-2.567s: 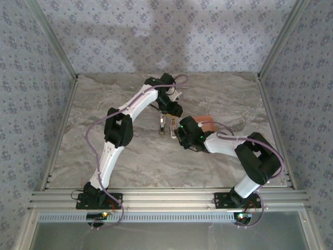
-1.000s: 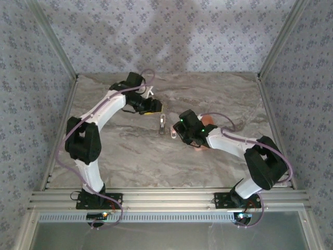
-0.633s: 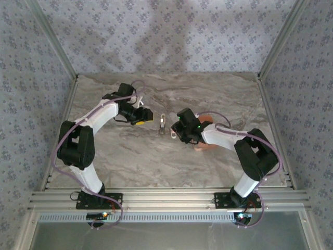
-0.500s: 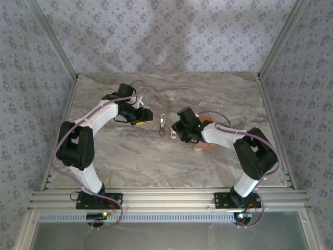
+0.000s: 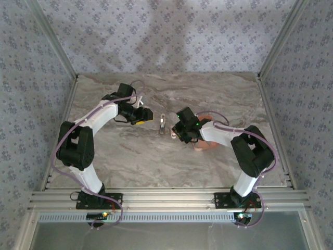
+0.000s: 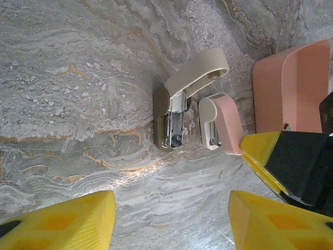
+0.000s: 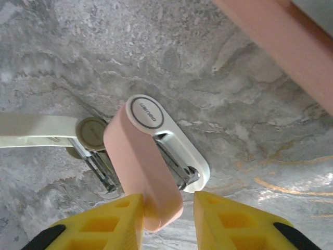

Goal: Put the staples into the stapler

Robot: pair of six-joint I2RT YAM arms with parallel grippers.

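Two claws: left claw (image 6: 171, 208) open; wrist view shows right claw (image 7: 167, 200) straddling stapler (image 7: 148, 156), grip unclear.

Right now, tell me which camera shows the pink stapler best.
Right wrist view: the stapler sits close and large, pink lid lifted off its white base, metal channel exposed, right claw astride the lid. Left wrist view shows it smaller, beside a beige stapler. Overhead it is a speck.
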